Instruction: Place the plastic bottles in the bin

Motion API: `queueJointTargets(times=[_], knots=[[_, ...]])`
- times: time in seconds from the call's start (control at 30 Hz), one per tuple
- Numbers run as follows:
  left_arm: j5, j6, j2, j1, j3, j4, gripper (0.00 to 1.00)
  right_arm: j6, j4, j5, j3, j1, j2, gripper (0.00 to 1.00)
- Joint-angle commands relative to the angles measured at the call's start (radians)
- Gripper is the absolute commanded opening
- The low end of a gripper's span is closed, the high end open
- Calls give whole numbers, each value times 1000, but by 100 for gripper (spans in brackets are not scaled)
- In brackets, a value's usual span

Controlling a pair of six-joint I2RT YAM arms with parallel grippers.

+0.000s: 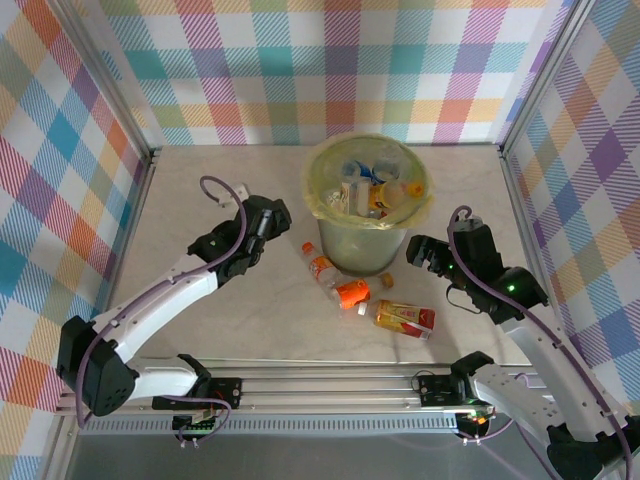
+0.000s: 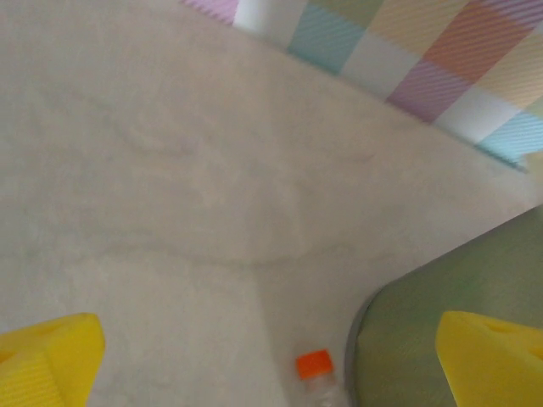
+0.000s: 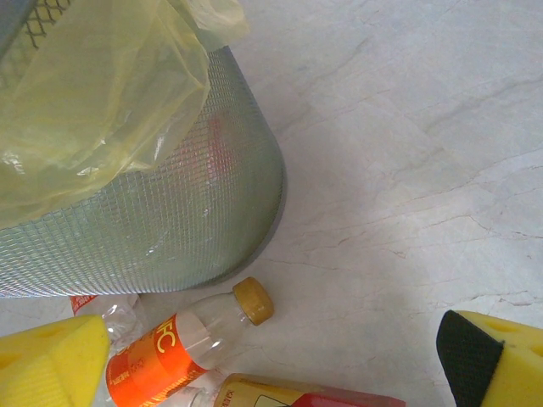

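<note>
**Bin** (image 1: 365, 250): round, tapered and translucent, in a pale grey-green. In the right wrist view its wall (image 3: 187, 212) shows a fine mesh texture. A thin, crinkled yellow film liner (image 1: 318, 200) folds over the rim. The bin stands upright at 12 o'clock from the centre of the table (image 1: 200, 190). The table is a smooth, pale, marble-veined surface enclosed by walls (image 1: 350, 60) of multicoloured plaid.

**Binned bottles** (image 1: 372, 188): these lie jumbled inside the liner. They are clear plastic with yellow, orange and blue parts. The count cannot be told.

**Bottles on the table:** three, all lying on their sides.
- Orange-cap bottle (image 1: 320, 266): clear and slightly crushed, with a red-orange label. It lies at 7 o'clock from the bin, just beside the base.
- Orange-label bottle (image 1: 352, 292): clear shoulder and tan cap. It lies at 6 o'clock from the bin, with the cap just beside the base.
- Yellow-and-red bottle (image 1: 404, 318): flattened in shape. It lies at 5 o'clock from the bin, close against the orange-label bottle.

**Left gripper** (image 1: 268, 216): positioned at 9 o'clock from the bin. The jaws are spread wide. The yellow foam pads (image 2: 47, 365) sit at opposite edges of the wrist view, with bare table and the orange cap between them.

**Right gripper** (image 1: 425, 250): positioned at 4 o'clock from the bin. The jaws are spread wide and its pads are apart from every bottle. One pad has a black inner face.
</note>
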Motion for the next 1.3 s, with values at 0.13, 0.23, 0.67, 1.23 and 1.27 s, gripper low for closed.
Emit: queueJointTargets(times=[0.13, 0.23, 0.67, 1.23, 1.27], knots=[[263, -143, 101, 36, -124, 74, 100, 0, -4, -4, 1, 5, 12, 100], [345, -150, 157, 36, -146, 164, 100, 1, -5, -5, 0, 5, 16, 100], [584, -204, 338, 34, -211, 446, 87, 1, -7, 4, -9, 5, 13, 100], [667, -251, 444, 24, -205, 509, 80, 3, -1, 6, -17, 6, 16, 100], [669, -253, 449, 24, -206, 507, 80, 3, -1, 6, -17, 6, 16, 100]])
